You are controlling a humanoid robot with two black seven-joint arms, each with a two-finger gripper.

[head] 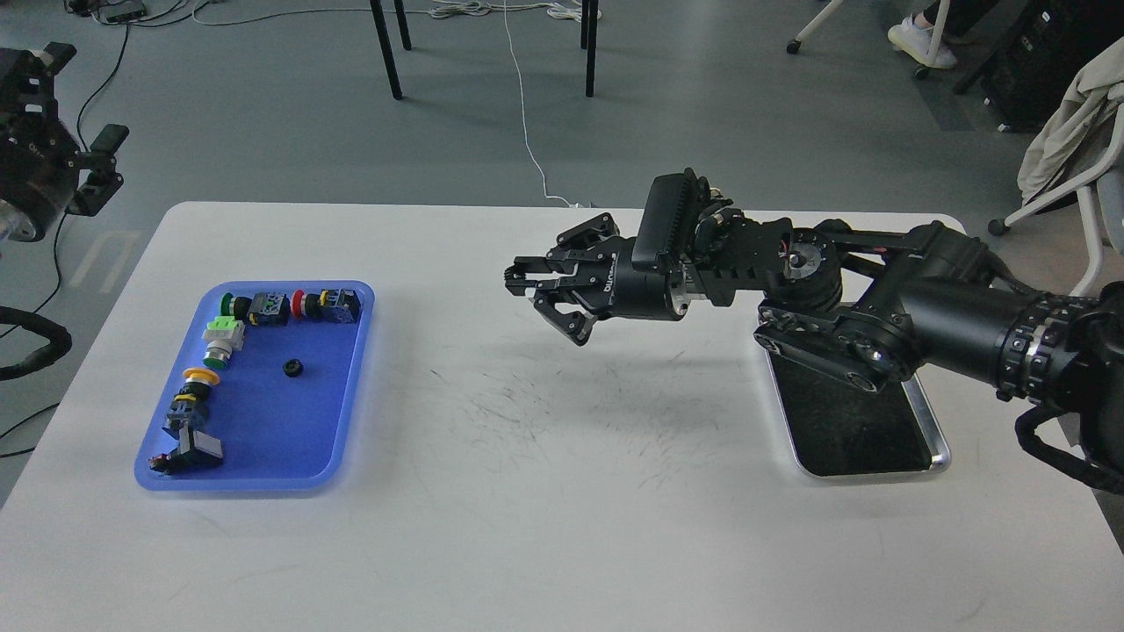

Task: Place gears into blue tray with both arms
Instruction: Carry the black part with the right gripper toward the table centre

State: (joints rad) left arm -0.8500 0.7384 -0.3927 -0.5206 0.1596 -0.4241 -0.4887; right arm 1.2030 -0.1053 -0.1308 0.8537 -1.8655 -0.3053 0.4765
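The blue tray (pixel 263 470) is set on the table (pixel 527 544) at the left. Inside it, push-button switches (pixel 224 338) are lined along its far and left sides, and one gear (pixel 292 369) lies near its middle. A metal tray (pixel 940 456) is placed well apart at the right.

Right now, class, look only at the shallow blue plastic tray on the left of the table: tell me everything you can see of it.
The shallow blue plastic tray is rectangular with rounded corners and a low raised rim. It lies flat on the white table, toward its left side. Colourful push-button switches line its far and left edges inside the rim, and one small black toothed gear rests on its floor near the middle. Neither arm touches it.
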